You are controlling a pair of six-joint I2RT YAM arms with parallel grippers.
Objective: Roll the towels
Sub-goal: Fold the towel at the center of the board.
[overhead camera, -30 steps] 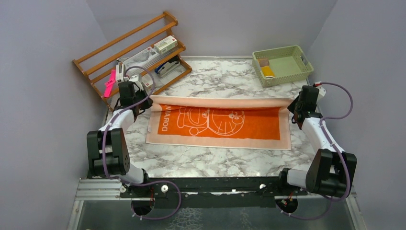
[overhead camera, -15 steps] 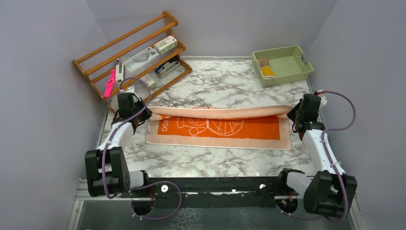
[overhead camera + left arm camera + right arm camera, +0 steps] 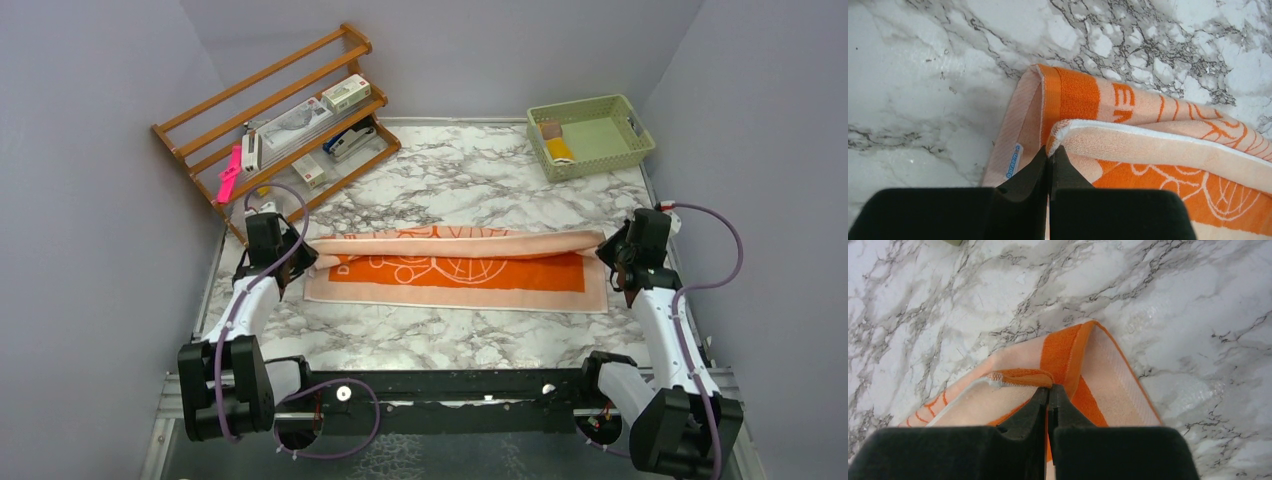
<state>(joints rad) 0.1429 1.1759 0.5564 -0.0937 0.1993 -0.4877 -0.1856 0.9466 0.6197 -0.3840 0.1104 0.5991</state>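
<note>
jaws are pinched shut on the orange towel: its left corner is held by the left gripper, its right by the right gripper. since earlier, the folded edge has been drawn nearer across the marble table, and more print is covered.

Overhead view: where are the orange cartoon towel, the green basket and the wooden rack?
Orange and peach cartoon-print cloth towel (image 3: 460,272): overhead view, flat orange middle.
Pale green plastic mesh basket (image 3: 600,164): overhead view, near wall.
Brown wooden slatted rack (image 3: 255,77): overhead view, top rail.
</note>
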